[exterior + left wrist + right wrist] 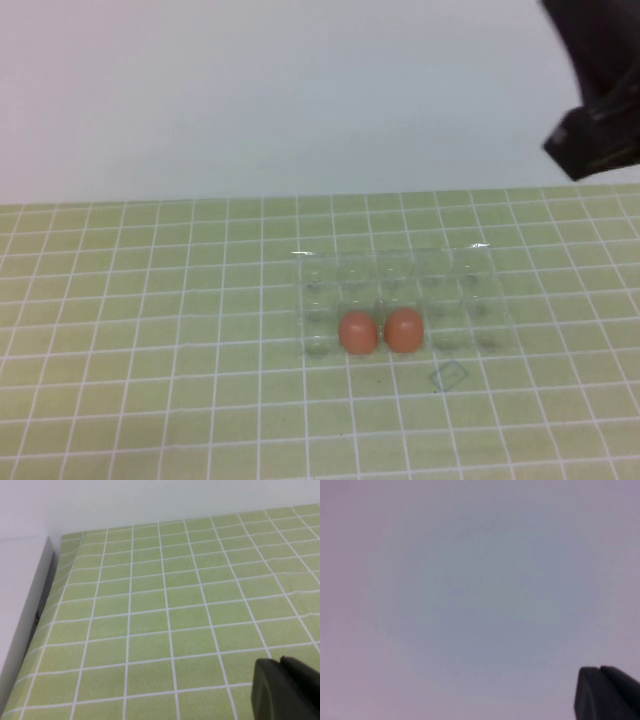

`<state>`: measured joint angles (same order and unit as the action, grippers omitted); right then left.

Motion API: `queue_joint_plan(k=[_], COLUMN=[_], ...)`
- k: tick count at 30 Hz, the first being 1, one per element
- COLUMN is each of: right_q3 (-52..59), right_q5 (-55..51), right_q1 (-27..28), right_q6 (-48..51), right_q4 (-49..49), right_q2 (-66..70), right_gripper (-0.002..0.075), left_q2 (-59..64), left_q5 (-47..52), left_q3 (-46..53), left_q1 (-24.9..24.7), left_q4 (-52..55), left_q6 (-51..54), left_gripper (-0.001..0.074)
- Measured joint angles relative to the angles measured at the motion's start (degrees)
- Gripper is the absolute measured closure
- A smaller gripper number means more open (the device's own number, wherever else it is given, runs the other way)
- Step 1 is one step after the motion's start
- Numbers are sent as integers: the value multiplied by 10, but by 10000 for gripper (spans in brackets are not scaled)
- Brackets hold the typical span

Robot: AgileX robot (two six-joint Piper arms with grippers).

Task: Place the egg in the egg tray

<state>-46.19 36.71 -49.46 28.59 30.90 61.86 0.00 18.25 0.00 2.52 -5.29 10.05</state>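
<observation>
The clear plastic egg tray (480, 262) lies on the green grid mat right of centre in the high view. Two orange-brown eggs sit side by side in its front row: one egg (358, 332) on the left and the other egg (404, 329) on the right. My right gripper (600, 670) is shut and empty, raised high at the far right; its arm (600, 130) shows against the wall. My left gripper (280, 661) is shut and empty over bare mat, out of the high view.
The green grid mat (150, 350) covers the table up to a white wall (250, 90). A white ledge (20, 610) borders the mat in the left wrist view. A small clear square scrap (449, 376) lies just in front of the tray.
</observation>
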Motion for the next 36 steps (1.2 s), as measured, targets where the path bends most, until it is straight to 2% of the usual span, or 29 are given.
queue_joint_plan(k=[5, 13, 16, 18, 21, 27, 31, 36], right_q3=[0, 17, 54, 94, 153, 261, 331, 411], right_q5=[-46, -350, -433, -457, -468, -473, -474, -502], right_q1=[0, 13, 62, 115, 206, 337, 393, 428], right_q6=[1, -8, -24, -40, -56, -61, -61, -61], right_q4=[-127, -189, -186, -184, -182, -179, -176, -169], right_q2=[-34, -103, -170, -223, -299, -441, -509, -555], right_gripper=[727, 727, 727, 727, 727, 727, 728, 728], left_q2=[0, 0, 0, 0, 0, 0, 0, 0], left_q5=[0, 0, 0, 0, 0, 0, 0, 0], left_q3=[0, 0, 0, 0, 0, 0, 0, 0], left_q1=[0, 0, 0, 0, 0, 0, 0, 0], left_q4=[0, 0, 0, 0, 0, 0, 0, 0], left_q6=[0, 0, 0, 0, 0, 0, 0, 0], left_gripper=[737, 736, 736, 736, 736, 736, 736, 736])
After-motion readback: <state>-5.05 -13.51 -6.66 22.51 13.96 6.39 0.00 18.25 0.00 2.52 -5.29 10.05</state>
